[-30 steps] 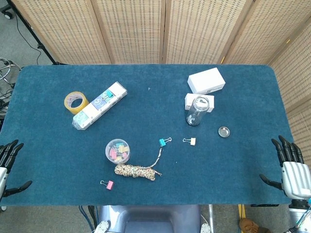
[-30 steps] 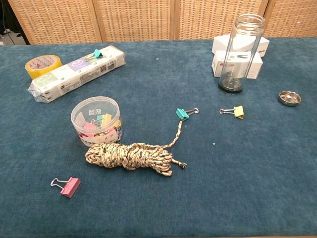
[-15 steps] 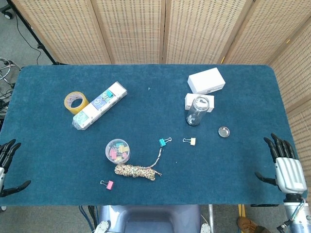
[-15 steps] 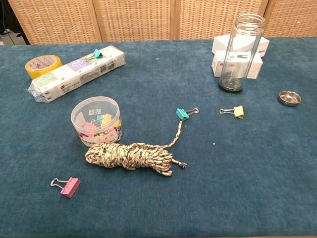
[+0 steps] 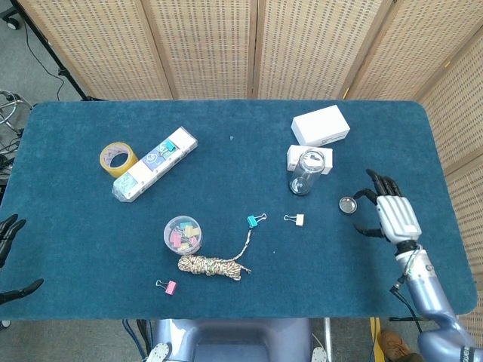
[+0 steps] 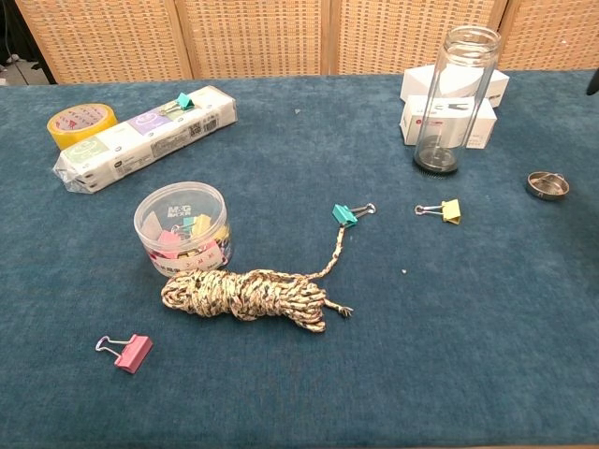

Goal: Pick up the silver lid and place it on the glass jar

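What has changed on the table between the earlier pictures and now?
The right hand moved up from the near right table edge toward the silver lid and now sits just right of it, fingers spread, holding nothing. The left hand slid slightly further off the left edge. The lid, glass jar and everything else stayed put.

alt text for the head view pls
The right hand, fingers spread, hovers beside the silver lid on a blue table. The open glass jar stands nearby; the left hand sits at the table's edge.
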### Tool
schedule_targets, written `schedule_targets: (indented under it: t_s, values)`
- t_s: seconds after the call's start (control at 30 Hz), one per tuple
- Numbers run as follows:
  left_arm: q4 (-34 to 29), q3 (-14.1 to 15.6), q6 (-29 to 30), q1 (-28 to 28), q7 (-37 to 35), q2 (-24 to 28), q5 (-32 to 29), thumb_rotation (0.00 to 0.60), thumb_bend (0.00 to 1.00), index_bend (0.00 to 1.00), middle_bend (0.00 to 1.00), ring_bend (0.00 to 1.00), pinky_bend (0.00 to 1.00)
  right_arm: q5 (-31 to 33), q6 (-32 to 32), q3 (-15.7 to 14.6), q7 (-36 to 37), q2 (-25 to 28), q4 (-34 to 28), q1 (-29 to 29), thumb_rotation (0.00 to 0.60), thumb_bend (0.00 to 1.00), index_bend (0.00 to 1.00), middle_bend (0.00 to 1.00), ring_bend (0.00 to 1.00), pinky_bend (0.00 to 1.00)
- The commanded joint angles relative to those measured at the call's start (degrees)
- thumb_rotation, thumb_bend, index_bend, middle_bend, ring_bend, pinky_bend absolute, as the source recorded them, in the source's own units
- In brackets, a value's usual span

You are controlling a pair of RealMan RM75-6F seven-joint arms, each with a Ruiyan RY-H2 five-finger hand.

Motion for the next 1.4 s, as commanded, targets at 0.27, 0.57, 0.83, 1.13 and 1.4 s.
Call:
schedule_targets:
  t_s: [0.27,0.57,0.83,1.13,1.4]
  values:
    - [0.53,0.35,-0.58,-0.31,-2.12,0.78,0.57,0.6,0.0,0.0,0.0,0.0,0.0,7.17,-4.56,1.34,-5.32,-7.96,8.29,5.78,0.6,0.31,0.39,0.0,0.0,0.0]
    - [0.84,0.2,-0.35,-0.24,-3.63,1.22,0.26,0.6,0.0,0.0,0.0,0.0,0.0,12.62,-7.27,0.07,-9.19,-13.1,17.56,7.97,0.6,0.32,0.39,0.0,0.0,0.0]
    - [0.77,0.11,-0.35,-0.24,-4.04,1.32,0.07,0.6,0.0,0.0,0.0,0.0,0.0,13.96,-8.77,-0.46,-7.91,-15.2,21.83,8.37,0.6,0.34,0.4,0.0,0.0,0.0]
    - [0.74,-0.14,-0.63,-0.35,-4.17,1.33,-0.52,0.6,0.0,0.0,0.0,0.0,0.0,14.21,-9.77,-0.28,-6.52,-17.54,25.66,9.31,0.6,0.36,0.42,0.0,0.0,0.0]
    - [0.48,-0.5,-1.47,-0.69,-3.68,1.23,-1.5,0.6,0.0,0.0,0.0,0.0,0.0,14.57,-11.63,-0.24,-5.09,-20.3,30.18,10.33,0.6,0.37,0.44,0.0,0.0,0.0]
